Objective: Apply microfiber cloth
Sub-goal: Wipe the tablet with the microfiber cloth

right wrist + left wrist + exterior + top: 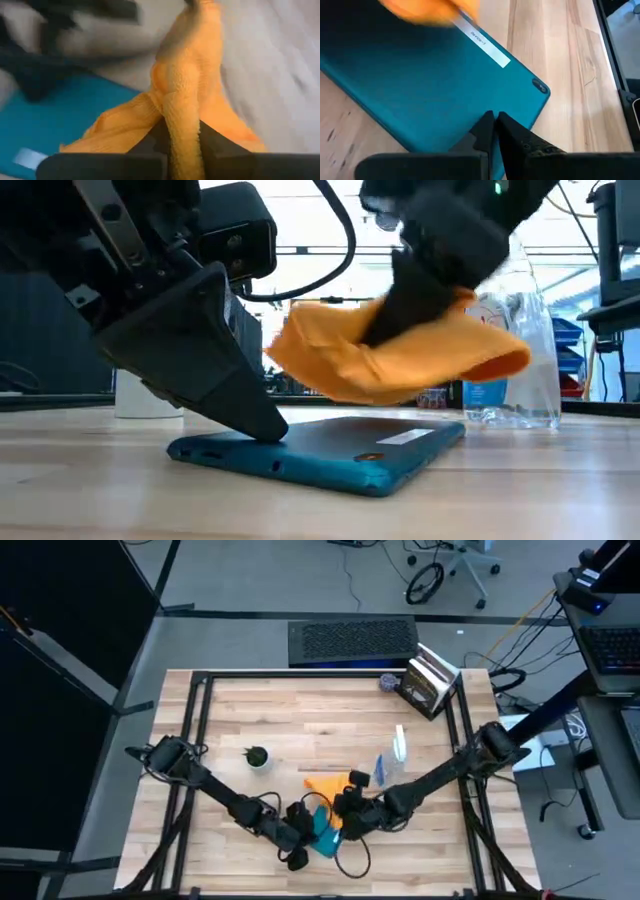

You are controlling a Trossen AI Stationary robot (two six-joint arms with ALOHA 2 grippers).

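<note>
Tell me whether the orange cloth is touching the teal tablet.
Apart. The low view shows background between the microfiber cloth, hanging from the right gripper, and the tablet.

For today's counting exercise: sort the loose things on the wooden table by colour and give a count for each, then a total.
Orange: 1, the microfiber cloth
Teal: 1, the tablet
Clear: 1, the spray bottle
Green in white: 1, the small potted plant
Purple: 1, the small round thing
Dark and white: 1, the box
Total: 6
</note>
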